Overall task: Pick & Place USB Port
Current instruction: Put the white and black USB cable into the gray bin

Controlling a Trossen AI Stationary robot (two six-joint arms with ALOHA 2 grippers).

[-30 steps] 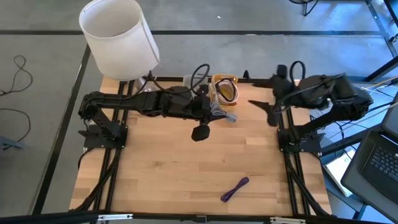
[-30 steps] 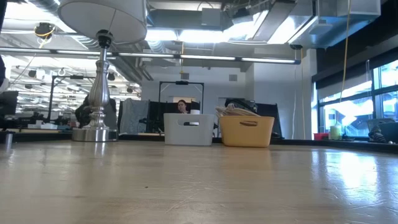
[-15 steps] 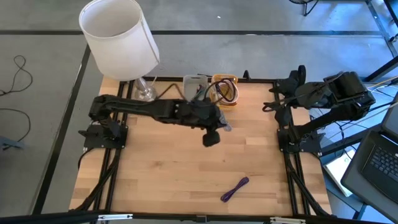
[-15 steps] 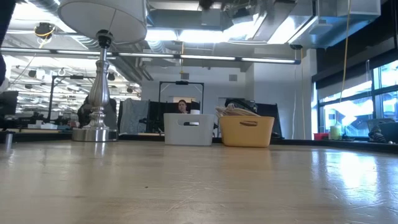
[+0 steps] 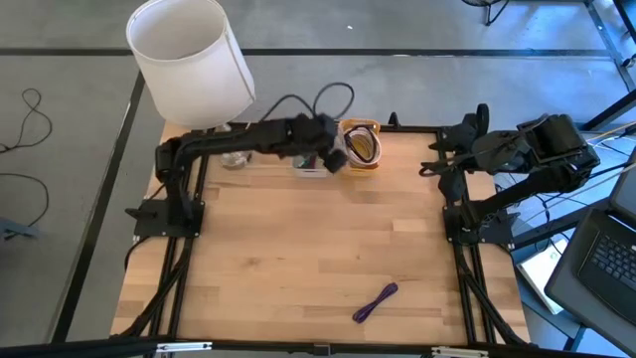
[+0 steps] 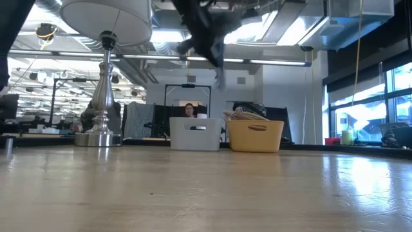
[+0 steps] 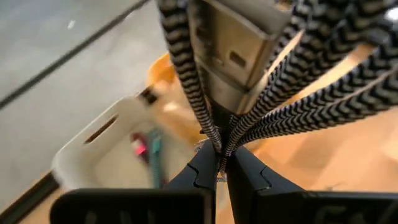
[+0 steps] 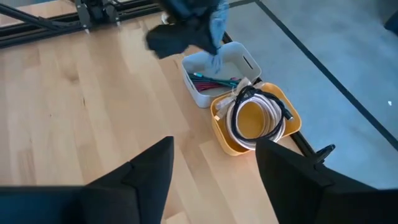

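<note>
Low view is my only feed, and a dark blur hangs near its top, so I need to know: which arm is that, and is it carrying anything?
Observer: That is the left gripper, shut on a braided cable that ends in a USB plug.
Operator: Where is it over the table?
Observer: At the far edge, above the white bin and the yellow bin.
Operator: And the other arm?
Observer: The right gripper waits open by the table's right edge, holding nothing.
</note>
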